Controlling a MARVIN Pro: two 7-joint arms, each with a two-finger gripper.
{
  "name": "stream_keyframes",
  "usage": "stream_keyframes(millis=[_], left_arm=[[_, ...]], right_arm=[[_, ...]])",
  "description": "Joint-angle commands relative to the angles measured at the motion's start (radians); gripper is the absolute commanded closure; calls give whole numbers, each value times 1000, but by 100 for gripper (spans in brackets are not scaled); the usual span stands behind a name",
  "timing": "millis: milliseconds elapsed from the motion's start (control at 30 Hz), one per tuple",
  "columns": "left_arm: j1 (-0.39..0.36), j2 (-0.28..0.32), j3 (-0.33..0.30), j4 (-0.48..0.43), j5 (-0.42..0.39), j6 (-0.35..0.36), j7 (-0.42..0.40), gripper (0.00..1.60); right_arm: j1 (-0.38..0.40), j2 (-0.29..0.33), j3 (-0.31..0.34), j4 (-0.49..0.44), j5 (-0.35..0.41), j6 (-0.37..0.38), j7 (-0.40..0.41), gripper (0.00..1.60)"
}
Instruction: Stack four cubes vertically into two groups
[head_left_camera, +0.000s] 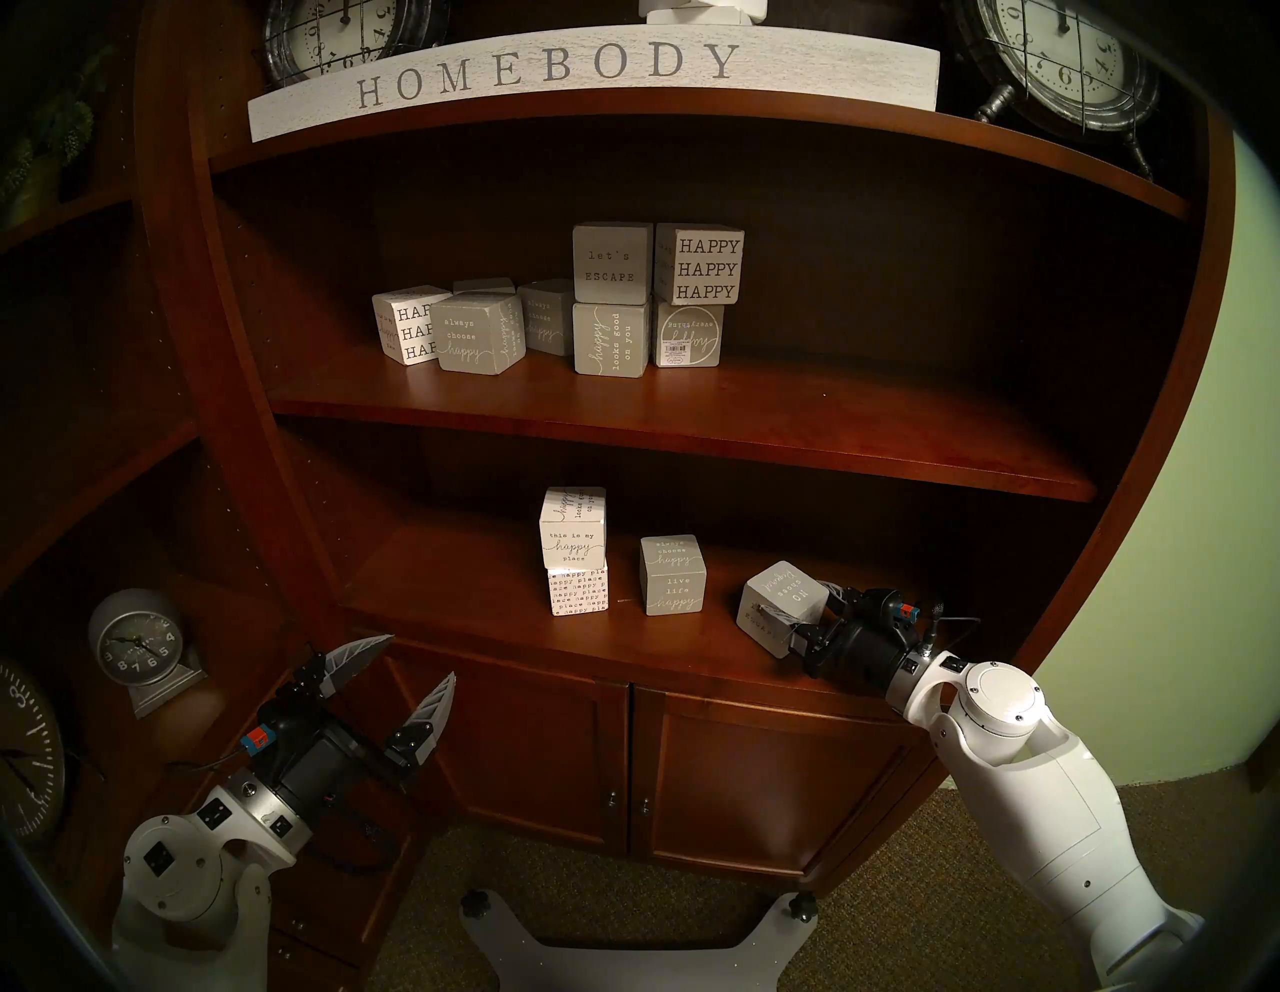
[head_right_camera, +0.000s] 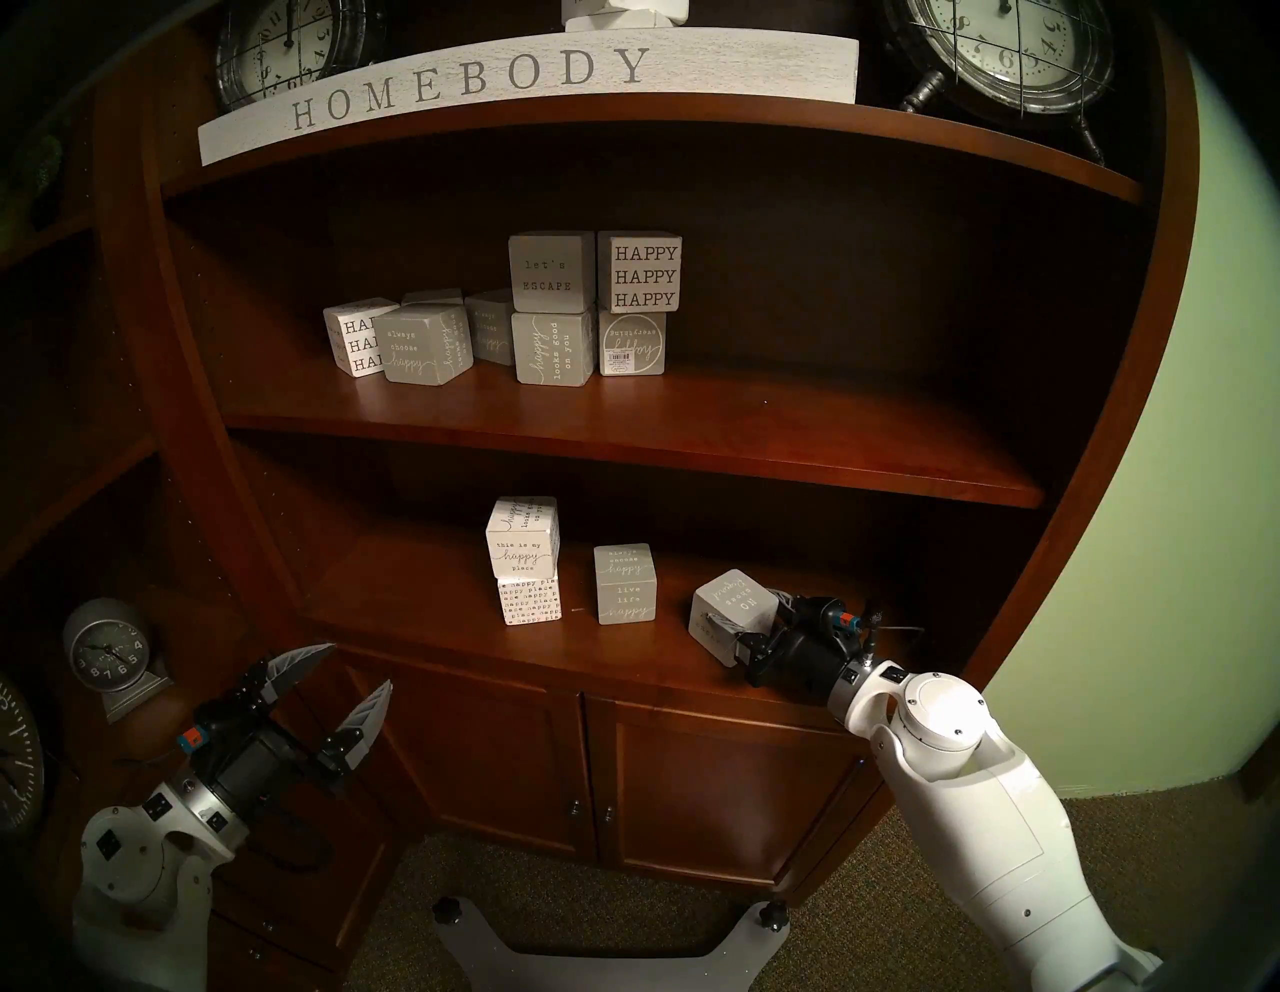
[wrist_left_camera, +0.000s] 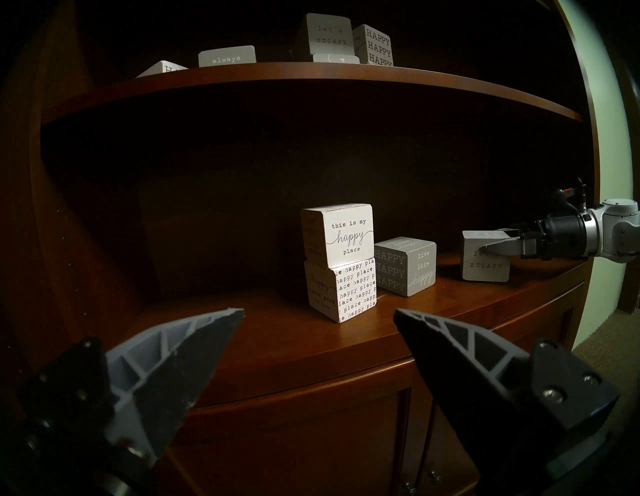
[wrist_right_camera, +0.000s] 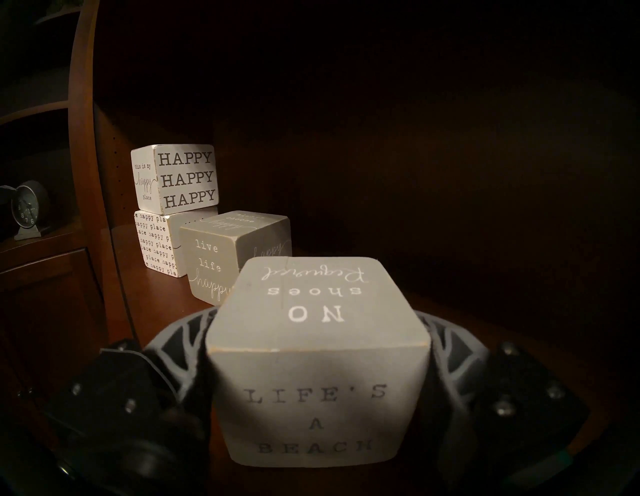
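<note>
On the lower shelf (head_left_camera: 478, 609) the white "this is my happy place" cube (head_left_camera: 573, 532) stands on the white all-over "happy place" cube (head_left_camera: 579, 590), slightly askew. The grey "live life happy" cube (head_left_camera: 672, 576) stands alone just right of them. My right gripper (head_left_camera: 796, 611) is shut on the grey "LIFE'S A BEACH" cube (wrist_right_camera: 318, 363), also seen from the head (head_left_camera: 781, 601), and holds it tilted, to the right of and apart from the "live life happy" cube. I cannot tell whether it touches the shelf. My left gripper (head_left_camera: 422, 657) is open and empty, in front of the shelf's left edge.
The upper shelf (head_left_camera: 692, 433) hangs over the lower one and carries several other lettered cubes (head_left_camera: 613, 298), some stacked in twos. Cabinet doors (head_left_camera: 762, 762) are below. A small clock (head_left_camera: 135, 641) sits at the left. A HOMEBODY sign (head_left_camera: 554, 69) is on top.
</note>
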Motion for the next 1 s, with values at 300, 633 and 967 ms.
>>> stream_keyframes(millis=[300,633,967], left_arm=[[-4,-6,-3,-12,2,0,-7,0],[-7,-12,-5,-11,5,1,-13,0],[-9,-18,-8,-12,9,3,-19,0]], right_arm=[[-116,-113,33,-226,-5,-94,-151,160],[-100,-210,-54,-327,-49,-25,-318,160],[-53,-291,-145,-384,-130,79,-493,160]])
